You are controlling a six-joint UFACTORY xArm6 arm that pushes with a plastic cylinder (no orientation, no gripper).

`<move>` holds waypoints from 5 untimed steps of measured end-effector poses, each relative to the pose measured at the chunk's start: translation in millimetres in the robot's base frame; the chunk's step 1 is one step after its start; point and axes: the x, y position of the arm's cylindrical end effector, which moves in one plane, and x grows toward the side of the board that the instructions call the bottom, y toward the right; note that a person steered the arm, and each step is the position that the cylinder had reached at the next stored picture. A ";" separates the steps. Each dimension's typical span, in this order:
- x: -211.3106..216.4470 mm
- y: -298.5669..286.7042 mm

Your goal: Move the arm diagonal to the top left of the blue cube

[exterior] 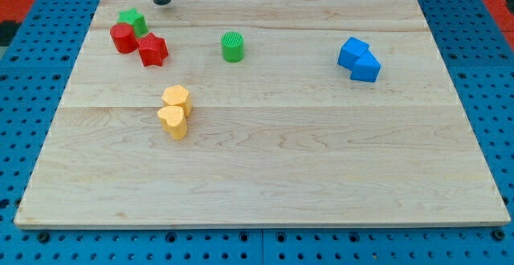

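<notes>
Two blue blocks touch at the view's right: a blue cube [352,52] and a blue wedge-like block [366,67] just below and right of it. My tip [162,2] stands at the view's top, left of centre, near the board's top edge. It is far to the left of the blue cube and slightly above it. It is just above and right of the green star [132,20].
A red cylinder [123,38] and a red star [152,50] sit below the green star at the upper left. A green cylinder [233,46] stands at the top centre. A yellow hexagon [176,99] and a yellow heart [173,122] touch left of centre. The wooden board [321,177] lies on a blue pegboard.
</notes>
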 end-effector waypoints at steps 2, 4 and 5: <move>16.3 0.0; 17.6 -18.4; 28.0 -18.4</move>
